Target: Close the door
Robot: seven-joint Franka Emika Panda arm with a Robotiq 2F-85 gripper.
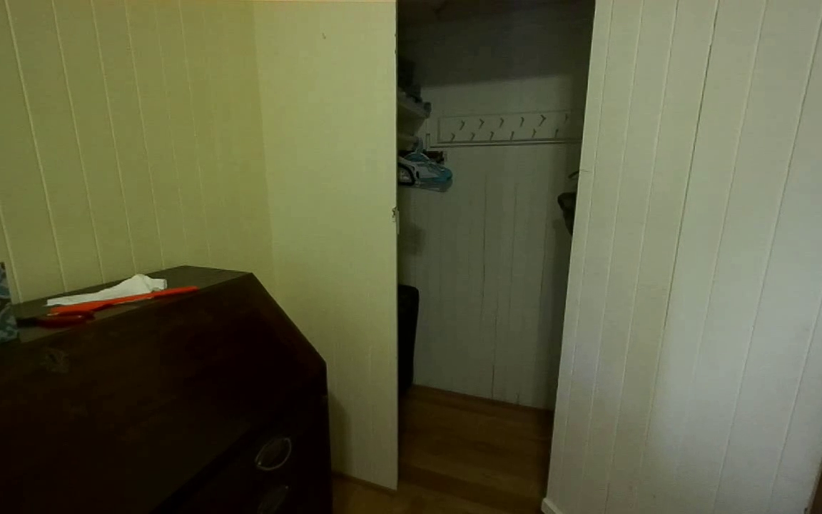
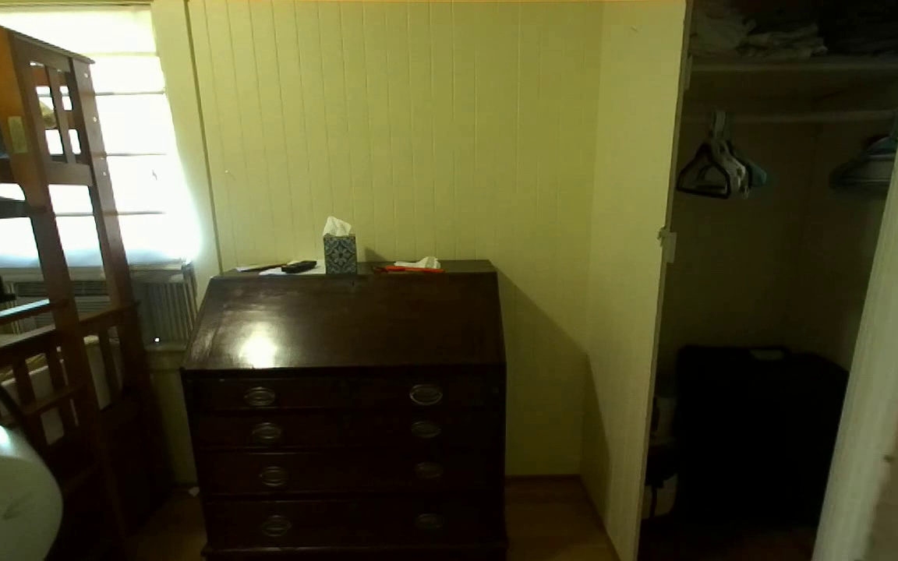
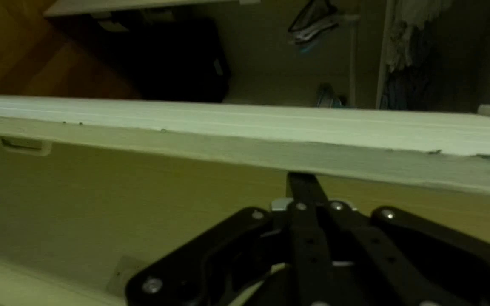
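Note:
The door [image 1: 696,250] is a tall white panel with faint vertical grooves, standing open beside a dark closet opening. In an exterior view it shows at the right side with chips on its edge [image 2: 897,452]. In the wrist view, which is turned sideways, the door's long pale edge [image 3: 245,127] runs across the picture. A small pale handle [image 3: 28,146] sits by that edge at the left. My gripper [image 3: 304,182] is shut, with nothing seen between the fingers. Its tips meet the lower line of the door edge; whether they touch it I cannot tell. Neither exterior view shows the gripper.
A dark wooden desk [image 2: 344,452] with a tissue box [image 2: 341,254] stands by the grooved wall [image 2: 402,140]. A flat pale panel [image 1: 332,214] with a latch piece borders the closet. Inside are hangers [image 2: 718,167] and a black case [image 2: 761,444]. A bunk bed [image 2: 67,234] stands left.

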